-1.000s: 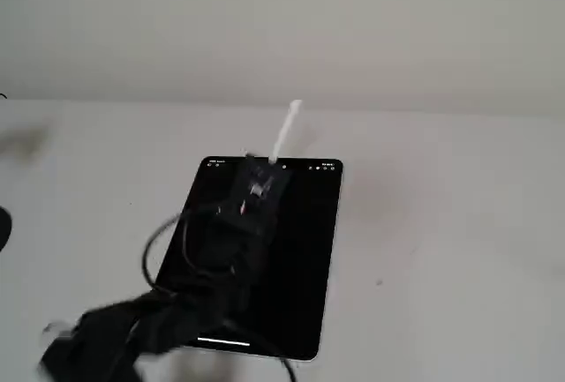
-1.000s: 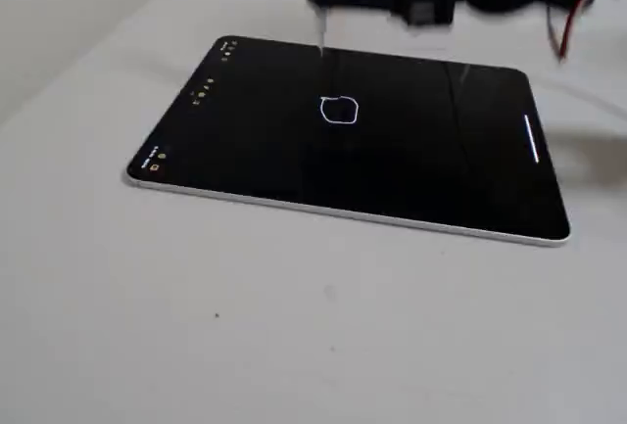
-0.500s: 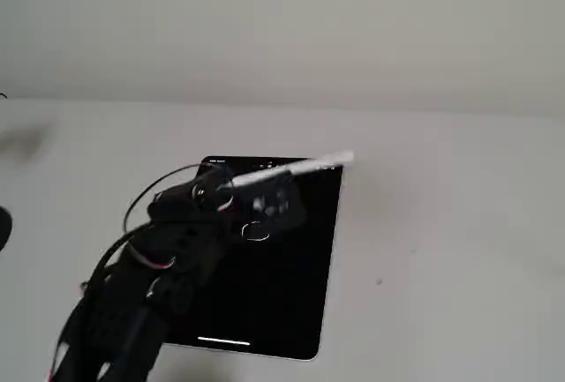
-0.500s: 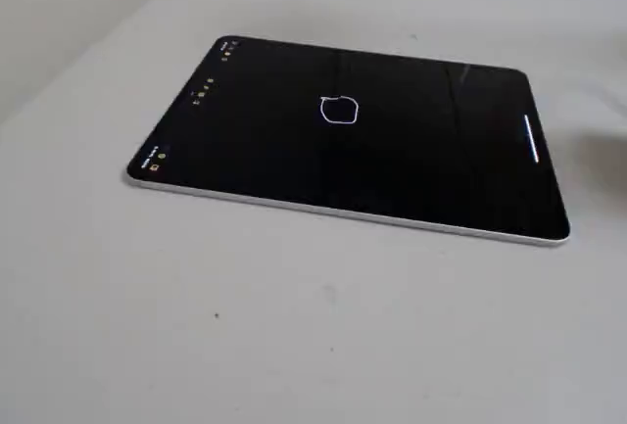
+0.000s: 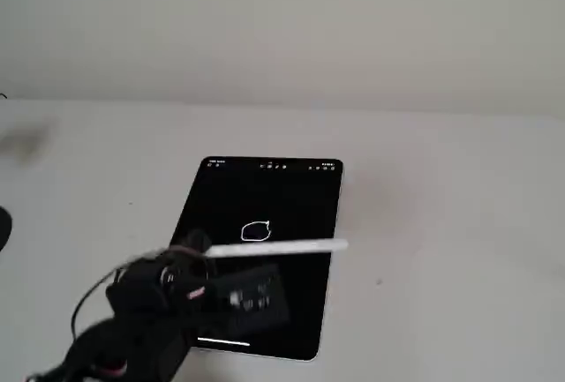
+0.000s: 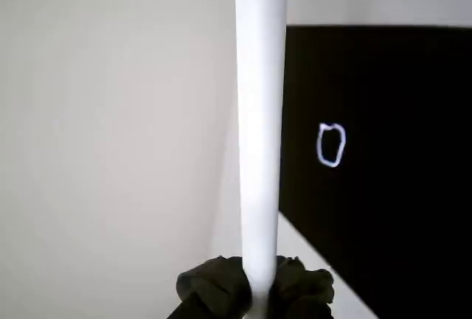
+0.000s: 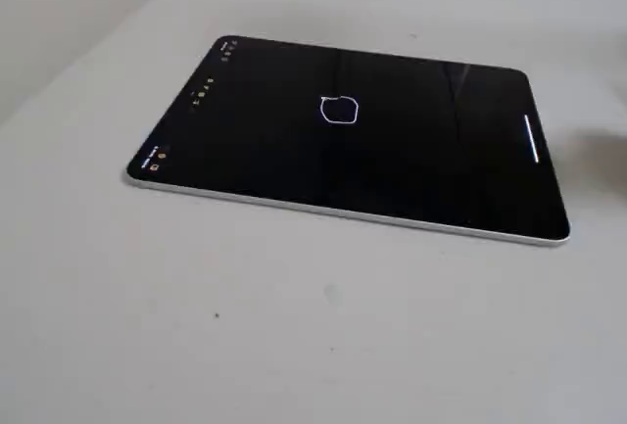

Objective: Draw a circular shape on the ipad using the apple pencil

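The ipad lies flat on the white table, black screen up, and also shows in the wrist view and in a fixed view. A small white circular shape is on its screen, also visible in the wrist view and in a fixed view. My gripper is shut on the apple pencil, which is held level above the screen, blunt end pointing right past the tablet's right edge. In the wrist view the pencil runs up from my gripper. The tip is off the glass.
The black arm and cable cover the tablet's near-left corner in a fixed view. A dark object sits at the left edge. The white table surrounds the tablet.
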